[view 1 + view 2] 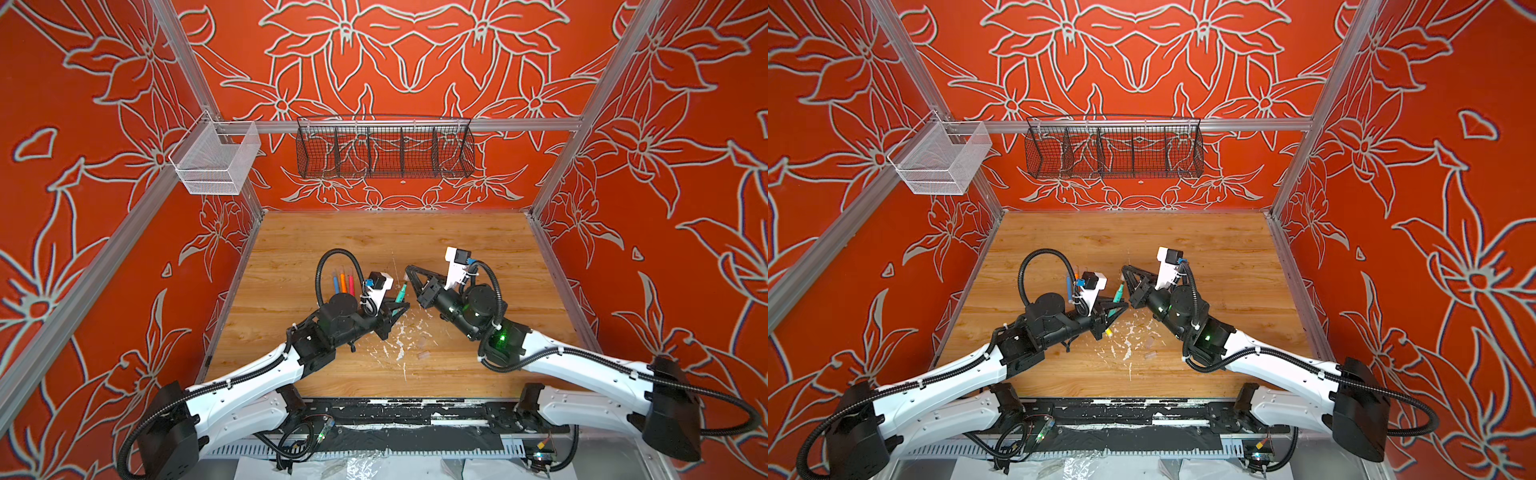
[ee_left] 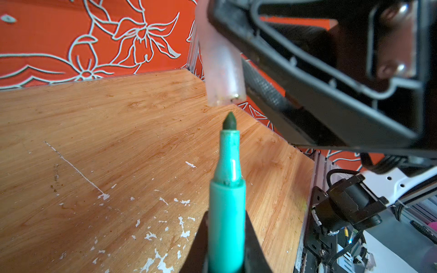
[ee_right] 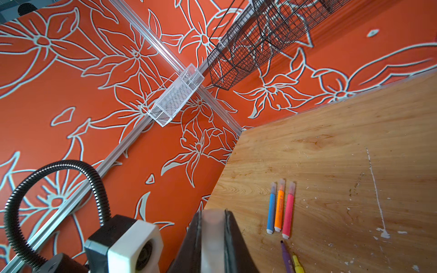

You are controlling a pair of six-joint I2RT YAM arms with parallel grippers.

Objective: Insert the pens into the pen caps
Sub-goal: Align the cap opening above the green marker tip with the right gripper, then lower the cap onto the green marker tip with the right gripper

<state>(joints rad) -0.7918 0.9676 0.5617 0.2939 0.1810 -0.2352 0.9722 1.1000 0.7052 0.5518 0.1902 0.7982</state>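
Teal pen [image 2: 227,208], bare tip, cloudy cap [image 2: 222,71]

Two robot arms meet over a scuffed wooden table [image 1: 1183,232] enclosed by red floral walls. The left gripper [image 1: 1116,308] clamps a green pen [image 1: 1119,293], which points toward the right gripper [image 1: 1124,272] close by, its fingers holding a cloudy cap. A blue pen [image 1: 1068,291] and a clear pen cap [image 1: 1150,355] lie on the table.
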